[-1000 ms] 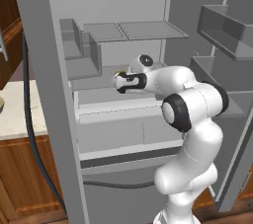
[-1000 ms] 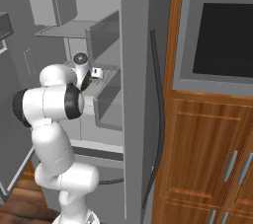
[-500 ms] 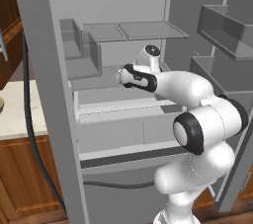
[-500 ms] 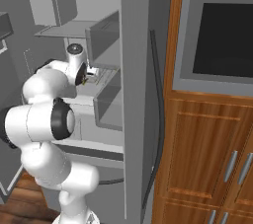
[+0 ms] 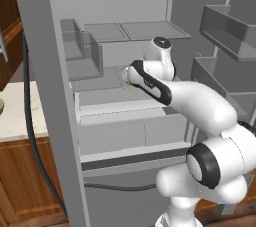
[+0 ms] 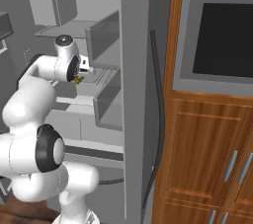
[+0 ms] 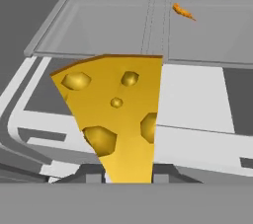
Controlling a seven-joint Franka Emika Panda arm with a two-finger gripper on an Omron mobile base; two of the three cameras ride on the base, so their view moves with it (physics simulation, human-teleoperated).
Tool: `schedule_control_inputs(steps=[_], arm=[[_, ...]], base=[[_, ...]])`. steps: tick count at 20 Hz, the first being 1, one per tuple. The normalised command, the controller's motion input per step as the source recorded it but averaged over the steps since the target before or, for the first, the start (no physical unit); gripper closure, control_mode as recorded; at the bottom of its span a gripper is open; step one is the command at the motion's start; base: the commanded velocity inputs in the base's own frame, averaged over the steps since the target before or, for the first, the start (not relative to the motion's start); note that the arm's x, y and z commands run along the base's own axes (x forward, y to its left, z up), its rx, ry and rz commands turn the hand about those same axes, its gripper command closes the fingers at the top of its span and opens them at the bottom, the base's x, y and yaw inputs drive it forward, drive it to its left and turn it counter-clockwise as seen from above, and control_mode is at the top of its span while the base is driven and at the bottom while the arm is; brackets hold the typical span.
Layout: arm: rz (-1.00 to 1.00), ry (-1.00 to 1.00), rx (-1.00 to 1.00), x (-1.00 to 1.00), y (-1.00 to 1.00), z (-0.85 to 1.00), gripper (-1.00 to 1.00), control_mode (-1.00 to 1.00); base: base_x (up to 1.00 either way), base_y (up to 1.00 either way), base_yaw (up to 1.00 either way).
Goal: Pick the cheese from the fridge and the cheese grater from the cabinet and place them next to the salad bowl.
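Note:
The cheese [image 7: 116,114], a golden-yellow wedge with holes, stands upright between my fingers, and my gripper [image 7: 127,176] is shut on its narrow end. From the left base view the gripper [image 5: 127,77] hangs over the fridge's middle shelf with a bit of the cheese [image 5: 129,83] showing under it. The right base view has the gripper [image 6: 79,77] and the cheese [image 6: 77,80] just inside the open fridge [image 6: 133,94]. The grey fridge shelves [image 5: 150,31] are bare around the hand but for a thin orange stick. The cheese grater is out of view.
A thin orange stick [image 7: 183,12] lies far back on the shelf. Door bins [image 5: 227,26] hang to the right of the arm. A wall oven [image 6: 222,35] over wooden cupboards [image 6: 207,159] stands to the right of the fridge. A pale counter [image 5: 12,116] lies to the left.
The hand has stayed over the middle shelf with the cheese. The elbow has swung right and down, so the forearm now stretches out towards the shelf.

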Motion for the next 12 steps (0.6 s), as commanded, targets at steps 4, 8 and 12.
schedule_control_inputs(steps=[4,8,12], arm=[[0.0,0.02,-0.02,-0.68,-0.13,0.34,1.0,-1.0],[-0.06,0.02,0.0,-0.75,-0.19,0.25,1.0,-1.0],[-0.06,0.02,0.0,-0.74,-0.23,0.24,1.0,-1.0]], base=[[0.0,0.0,0.0],[0.0,0.0,0.0],[0.0,0.0,0.0]])
